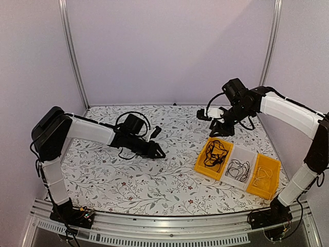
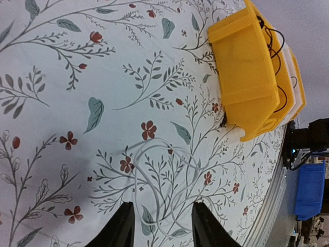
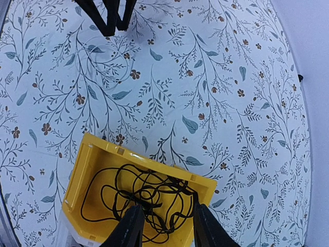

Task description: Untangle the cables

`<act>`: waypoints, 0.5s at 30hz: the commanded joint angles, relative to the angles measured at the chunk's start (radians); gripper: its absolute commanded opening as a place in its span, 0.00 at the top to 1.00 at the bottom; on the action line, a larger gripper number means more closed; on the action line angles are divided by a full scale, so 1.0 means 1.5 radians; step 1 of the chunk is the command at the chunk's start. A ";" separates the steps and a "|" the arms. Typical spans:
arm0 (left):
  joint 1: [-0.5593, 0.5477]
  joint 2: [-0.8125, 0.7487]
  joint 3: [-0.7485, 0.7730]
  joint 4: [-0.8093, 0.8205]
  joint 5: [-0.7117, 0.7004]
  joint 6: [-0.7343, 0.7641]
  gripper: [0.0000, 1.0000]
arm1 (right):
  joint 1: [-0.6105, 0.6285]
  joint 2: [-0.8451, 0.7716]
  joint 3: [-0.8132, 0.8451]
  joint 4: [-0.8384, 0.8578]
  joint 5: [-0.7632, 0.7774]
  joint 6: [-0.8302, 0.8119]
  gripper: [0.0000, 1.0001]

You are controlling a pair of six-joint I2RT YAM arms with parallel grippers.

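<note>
Progress: the task appeared largely done. Three bins stood in a row by the near right corner of the desk (image 1: 128, 185), each holding one separated cord. A black cable (image 1: 215, 154) lay in the first yellow bin (image 1: 200, 160), a second black cable (image 1: 239, 167) in the white bin (image 1: 234, 181), and a white cable (image 1: 264, 175) in the end yellow bin (image 1: 259, 191).

Outstanding: one loose white cable (image 2: 135, 180) lay in an open loop on the bare cloth near the middle of the desk, apart from the bins. No knot or crossing with another cord could be made out in it. In my judgement, this was the last item to handle.

Left pincer (image 2: 163, 208): spread, low over that loop, one finger on either side, pinching nothing that could be seen.

Right pincer (image 3: 167, 208): spread, held above the first yellow bin toward the right edge, carrying nothing.

Surroundings: a blue box (image 2: 311, 190) sat beyond the near edge, off the desk.

Obstructions: none lay between the loose loop and the bins. The pale cord showed poorly against the patterned cloth, which I judged a risk to a clean pinch.
</note>
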 commanded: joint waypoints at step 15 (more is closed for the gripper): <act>-0.025 -0.039 0.020 0.008 0.017 0.069 1.00 | 0.015 0.174 0.165 0.116 -0.186 0.244 0.68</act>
